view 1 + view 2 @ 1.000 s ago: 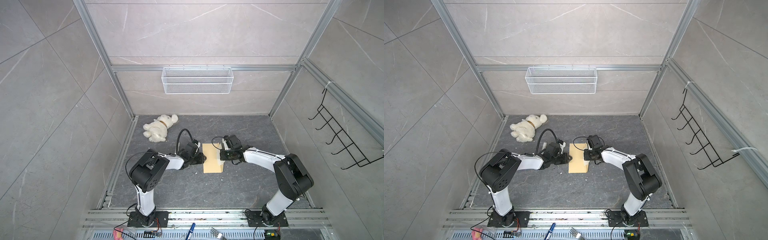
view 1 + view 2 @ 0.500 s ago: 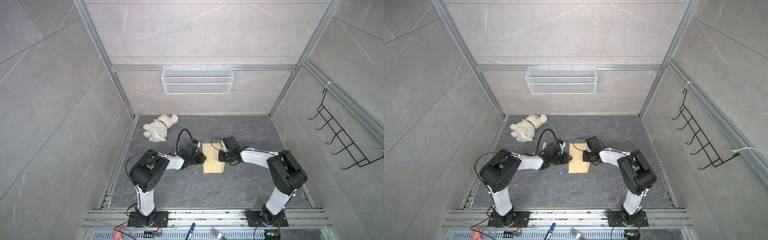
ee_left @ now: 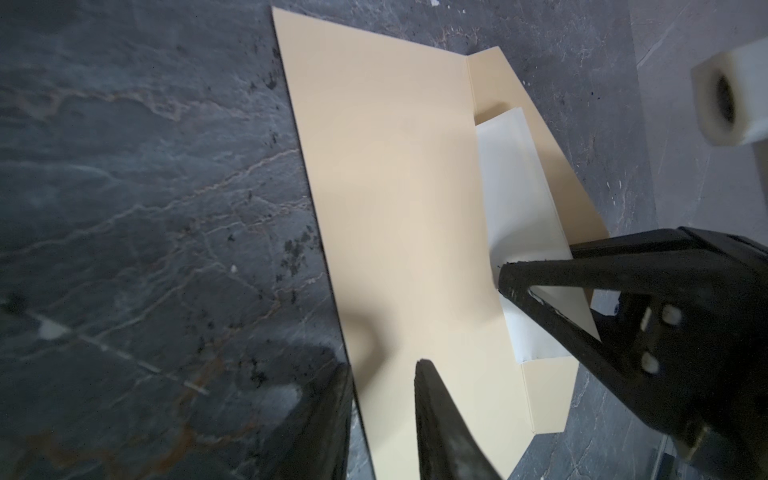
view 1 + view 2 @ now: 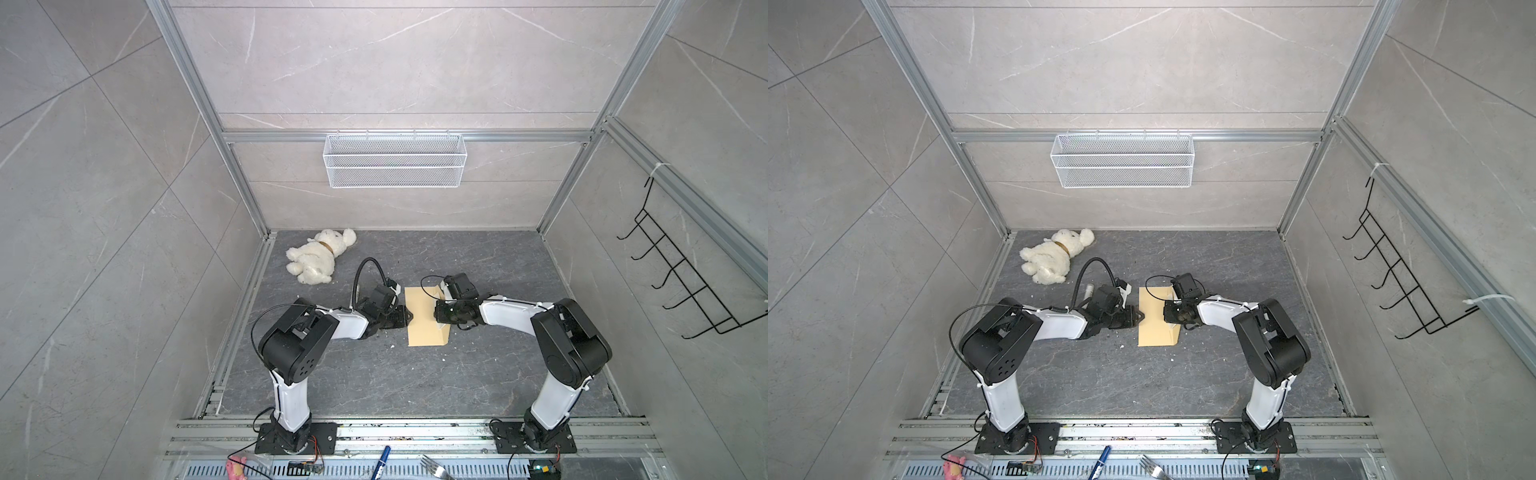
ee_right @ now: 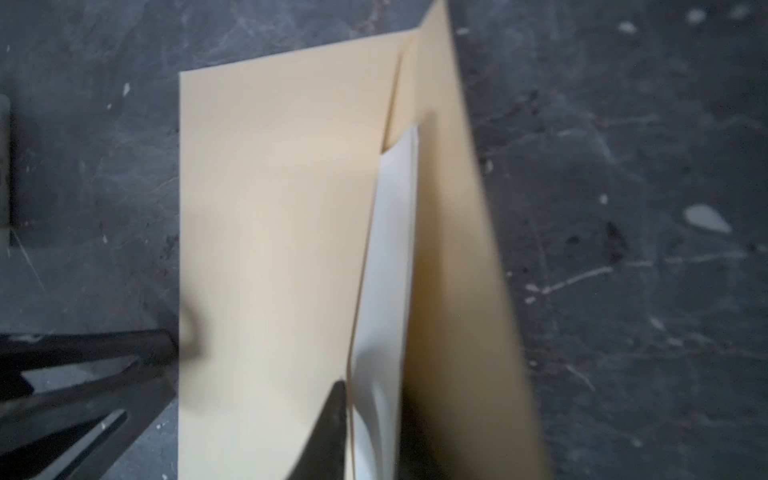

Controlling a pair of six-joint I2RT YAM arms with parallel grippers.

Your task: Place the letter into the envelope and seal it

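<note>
envelope (image 3: 407, 208) flat on worktop (image 3: 145, 187), flap (image 3: 577, 208) open | left claw (image 3: 380, 365), jaws apart, straddles its closed edge, likely pinning it against sliding | letter (image 3: 515, 178) sits part-way inside, pale strip out | right claw (image 3: 503, 276) at that strip, likely feeding it in; clamped or apart: cannot tell

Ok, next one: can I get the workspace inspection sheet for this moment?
Surface: dark stone-look table, scattered white flecks.
Job's things: envelope lies flat, flap open; white letter partly inside, sticking out of the mouth.
Clutter: plush toy at back left; pen and fork on the front rail.
Grippers: left gripper jaws apart, astride the envelope's long edge; right gripper tip on the letter, jaws unclear.
Cables: black loop over the left wrist; thin loop at the right wrist.
Surroundings: wire basket on the back wall; hook rack on the right wall.
</note>
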